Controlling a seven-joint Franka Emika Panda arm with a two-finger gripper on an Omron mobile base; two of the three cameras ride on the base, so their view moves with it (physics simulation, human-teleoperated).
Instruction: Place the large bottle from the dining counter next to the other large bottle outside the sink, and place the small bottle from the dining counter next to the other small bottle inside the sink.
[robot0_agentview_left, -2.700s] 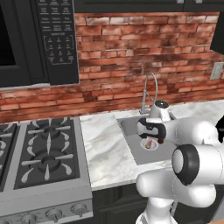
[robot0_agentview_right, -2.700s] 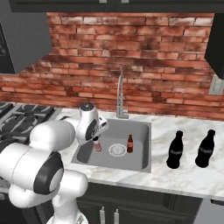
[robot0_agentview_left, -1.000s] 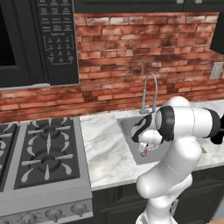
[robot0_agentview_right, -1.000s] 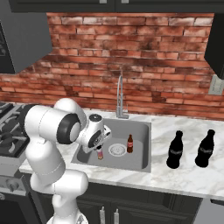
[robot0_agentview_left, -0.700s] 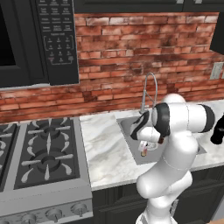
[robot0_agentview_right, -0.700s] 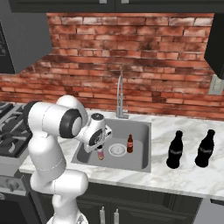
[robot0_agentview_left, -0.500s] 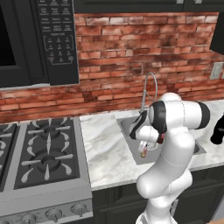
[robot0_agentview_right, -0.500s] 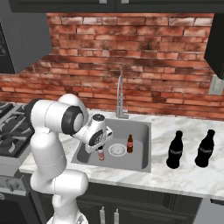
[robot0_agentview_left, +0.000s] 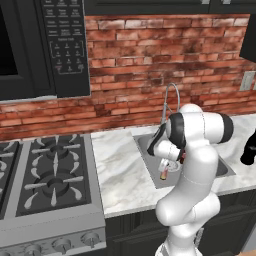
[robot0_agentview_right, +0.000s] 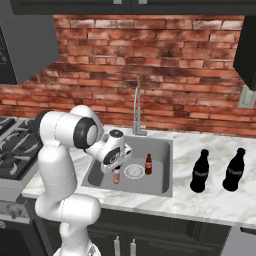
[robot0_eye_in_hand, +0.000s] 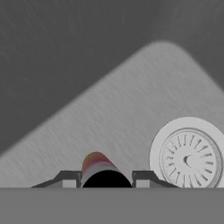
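A small bottle (robot0_agentview_right: 116, 176) with a pinkish-orange body stands upright on the floor of the sink basin (robot0_agentview_right: 159, 183), pinched by its top between the jaws of the robot's gripper (robot0_agentview_right: 116, 169), which are drawn in almost as far as they go around it; the hand view looks down over the bottle (robot0_eye_in_hand: 99, 168), framed by the two dark fingertips (robot0_eye_in_hand: 69, 178), with the round white drain (robot0_eye_in_hand: 189, 153) just to one side. Beyond that drain, toward the right edge of the basin, stands the other small bottle (robot0_agentview_right: 148, 164), dark with a red label. Out on the marble counter (robot0_agentview_right: 210, 204), right of the sink, two large dark bottles (robot0_agentview_right: 200, 171) stand side by side, so the large-bottle half of the job looks settled. The step in hand appears to be setting the small bottle down in the sink; the next move likely calls for parting the jaws and lifting clear without tipping it
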